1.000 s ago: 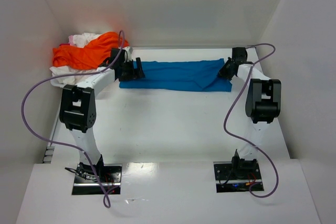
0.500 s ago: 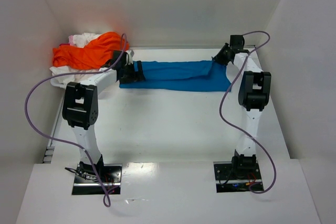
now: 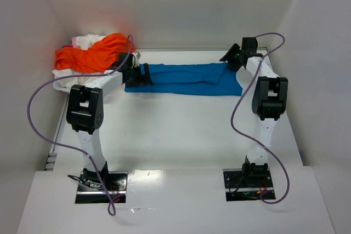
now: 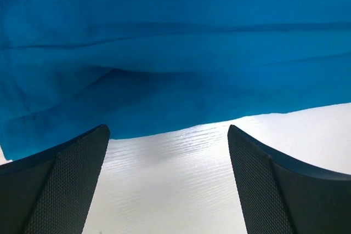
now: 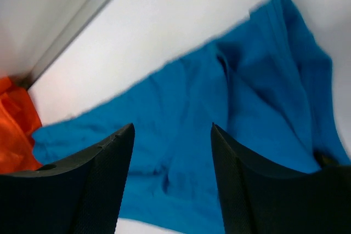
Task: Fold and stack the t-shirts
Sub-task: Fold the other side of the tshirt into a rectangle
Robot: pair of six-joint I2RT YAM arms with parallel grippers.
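mostly buried white t-shirts [image 3: 88,40] under orange t-shirt [image 3: 90,56], left pincer [image 4: 167,130], right pincer [image 5: 173,130] both spread apart, empty

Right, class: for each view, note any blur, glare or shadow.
Top view: sharp, glare on the near table edge, orange glow on the wall behind the orange shirt. Left wrist: sharp, shadow under the edge of the blue shirt. Right wrist: blue shirt blurred.

A white worktop [image 3: 175,130] is enclosed by plain white walls [image 3: 164,4] at its far, left and right edges. A pale strip [image 5: 82,23] is seen along the far edge, and a small ribbed grille [image 3: 50,161] is set at the left edge
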